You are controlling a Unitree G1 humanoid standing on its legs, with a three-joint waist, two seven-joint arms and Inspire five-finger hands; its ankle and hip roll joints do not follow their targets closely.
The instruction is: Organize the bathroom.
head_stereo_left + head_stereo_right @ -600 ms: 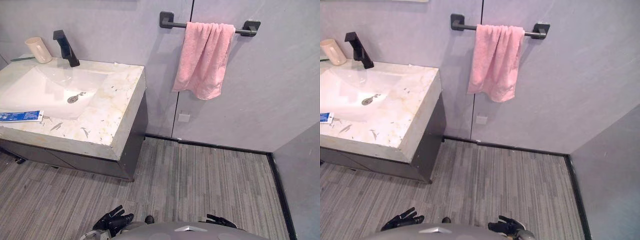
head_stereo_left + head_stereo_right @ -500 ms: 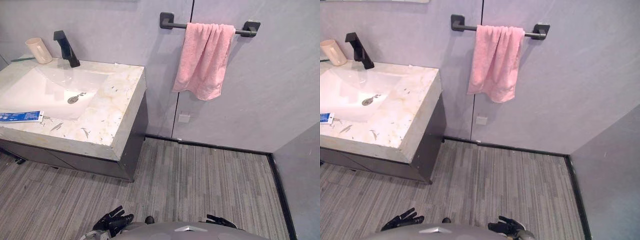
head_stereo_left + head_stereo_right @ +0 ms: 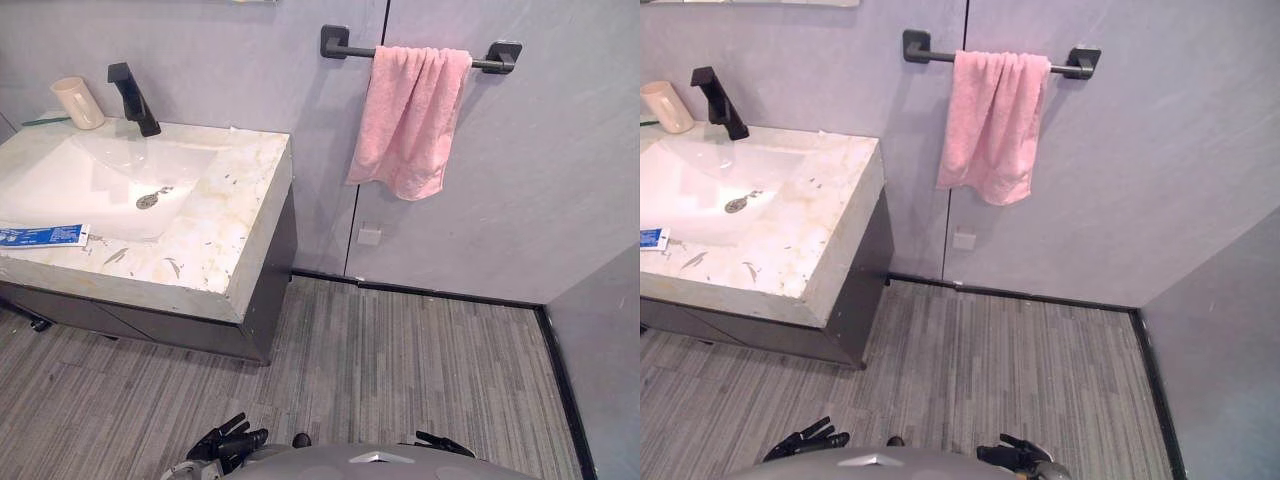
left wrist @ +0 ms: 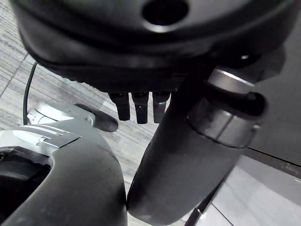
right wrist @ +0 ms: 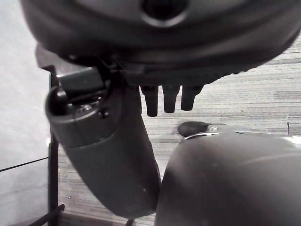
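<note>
While both the left hand [image 3: 228,444] and right hand [image 3: 1017,456] hang open and empty, step toward the worktop [image 3: 215,235] at ten o'clock before reaching for the tube [image 3: 40,235].

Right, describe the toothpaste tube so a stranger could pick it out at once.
Start at the marble washbasin counter on the left, with the black faucet at its back. Come to the counter's near left edge: the toothpaste tube lies flat there beside the bowl. It is the one blue and white thing; the beige cup stands upright by the faucet.
</note>
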